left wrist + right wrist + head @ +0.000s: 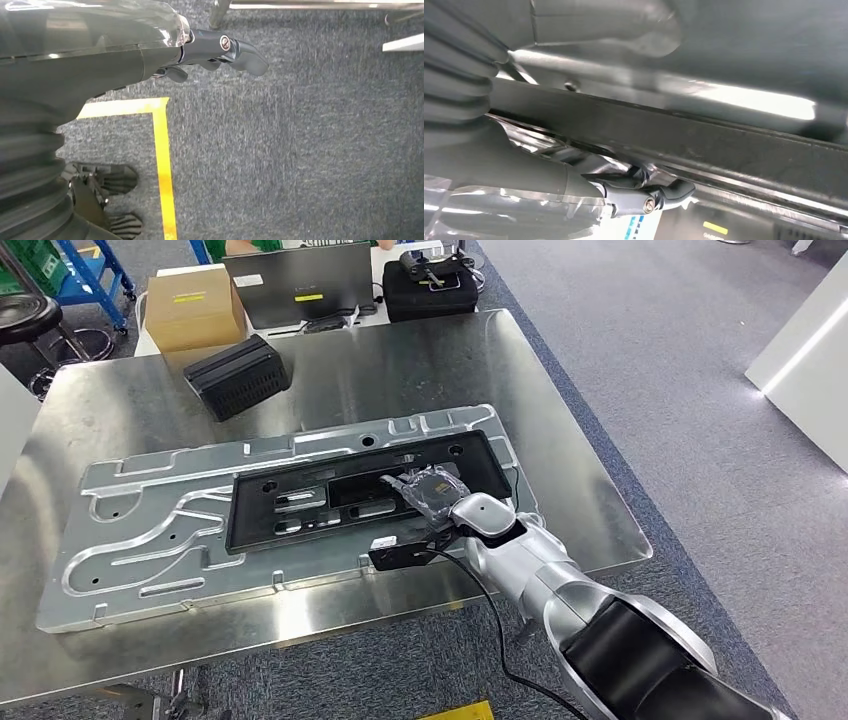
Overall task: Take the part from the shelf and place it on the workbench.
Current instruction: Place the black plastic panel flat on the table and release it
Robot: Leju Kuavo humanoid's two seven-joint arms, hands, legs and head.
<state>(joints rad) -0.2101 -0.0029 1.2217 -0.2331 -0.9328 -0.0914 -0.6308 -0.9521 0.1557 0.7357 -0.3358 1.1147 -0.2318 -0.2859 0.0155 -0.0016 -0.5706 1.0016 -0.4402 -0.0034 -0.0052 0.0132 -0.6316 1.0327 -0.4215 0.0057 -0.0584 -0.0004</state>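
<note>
Right robot hand (432, 496) touches flat black slotted part (300, 502) on ribbed aluminium plate (130, 540).

Grey carpet floor (700, 390) (yellow tape line (164, 170)), blue shelving (95, 270), cardboard box (193, 306)

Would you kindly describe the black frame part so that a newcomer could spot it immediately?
On the steel workbench lies a large silver grooved plate. The black frame part rests flat on top of it, with the right robot hand on its near right portion. Unlike the small ribbed black box farther back, it is wide, flat and full of rectangular cutouts.
</note>
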